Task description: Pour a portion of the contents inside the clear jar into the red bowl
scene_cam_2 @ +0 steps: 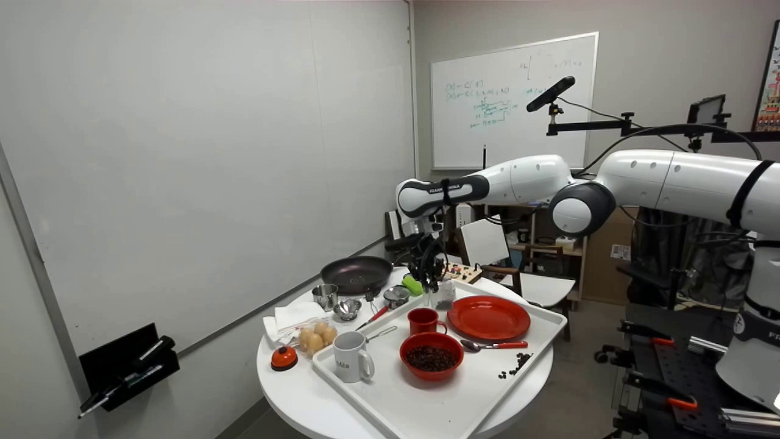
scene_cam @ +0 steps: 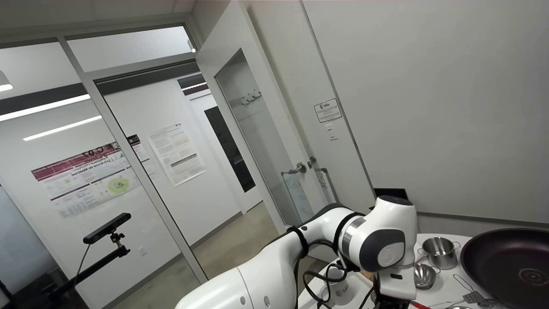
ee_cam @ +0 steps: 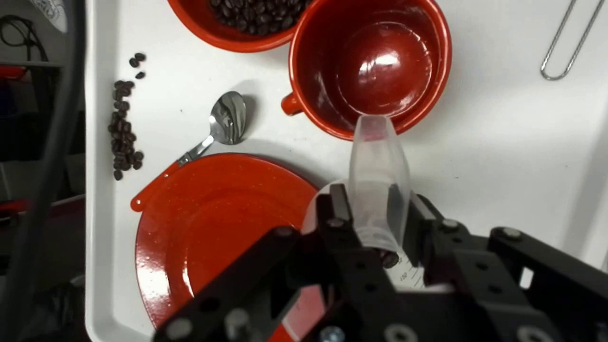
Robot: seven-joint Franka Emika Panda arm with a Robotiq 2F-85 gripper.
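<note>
Lettering reads FRANKA on the white arm point(scene_cam_2: 529, 174); the white mug point(scene_cam_2: 347, 349) bears a word ending in "ila", and a printed scale point(ee_cam: 411, 275) with 150 shows on the clear jar point(scene_cam_2: 446, 294). Handwriting on the whiteboard point(scene_cam_2: 524, 146) is too small to read. The pincer point(ee_cam: 378, 209) is clamped on the jar's translucent, tapering plastic handle point(ee_cam: 379, 173), near the red plate point(scene_cam_2: 489, 317); whether the jar touches the tray point(scene_cam_2: 426, 408) cannot be told. The red bowl point(scene_cam_2: 431, 375) stands on that tray, holding glossy dark coffee beans point(scene_cam_2: 430, 358), and a shiny red mug point(scene_cam_2: 423, 321) stands between it and the jar. A red-handled spoon point(scene_cam_2: 503, 346) lies close by the plate's rim, loose beans point(ee_cam: 122, 137) along the tray's raised edge. On the white table point(scene_cam_2: 286, 390) are a dark frying pan point(scene_cam_2: 356, 273), a steel pot point(scene_cam_2: 325, 297) and tan, rounded items point(scene_cam_2: 315, 342) in clear plastic.
</note>
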